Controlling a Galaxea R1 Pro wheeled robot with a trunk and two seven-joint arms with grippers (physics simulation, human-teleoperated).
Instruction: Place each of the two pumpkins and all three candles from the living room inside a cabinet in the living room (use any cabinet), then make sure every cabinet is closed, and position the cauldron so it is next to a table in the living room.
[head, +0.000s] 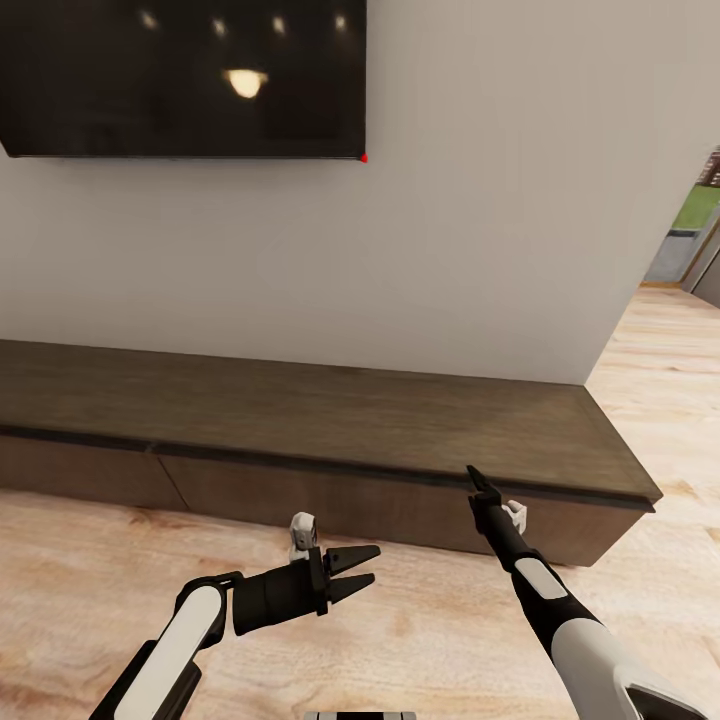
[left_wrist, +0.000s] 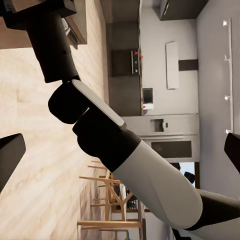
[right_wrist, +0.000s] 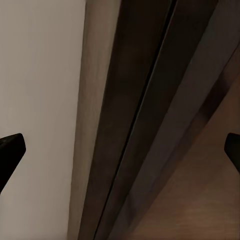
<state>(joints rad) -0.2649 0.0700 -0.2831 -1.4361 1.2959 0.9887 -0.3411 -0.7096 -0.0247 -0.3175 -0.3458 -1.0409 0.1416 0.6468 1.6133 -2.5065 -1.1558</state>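
Note:
The long, low dark brown cabinet (head: 300, 410) runs along the white wall, its flat drawer fronts flush and shut. My right gripper (head: 478, 482) points at the cabinet's top front edge near its right end. It is open, and its dark fingertips (right_wrist: 10, 150) stand wide apart over the cabinet's edge (right_wrist: 145, 120). My left gripper (head: 372, 563) hovers low over the floor in front of the cabinet, aimed to the right, open and holding nothing. Its fingertips (left_wrist: 10, 155) frame my right forearm (left_wrist: 125, 150). The pumpkins, candles and cauldron are out of view.
A black wall TV (head: 180, 75) hangs above the cabinet at the left. Pale wood floor (head: 430, 640) lies in front. The wall ends at the right, past the cabinet's corner (head: 645, 495), at an opening (head: 695, 250). Wooden dining chairs (left_wrist: 107, 200) and a kitchen lie beyond.

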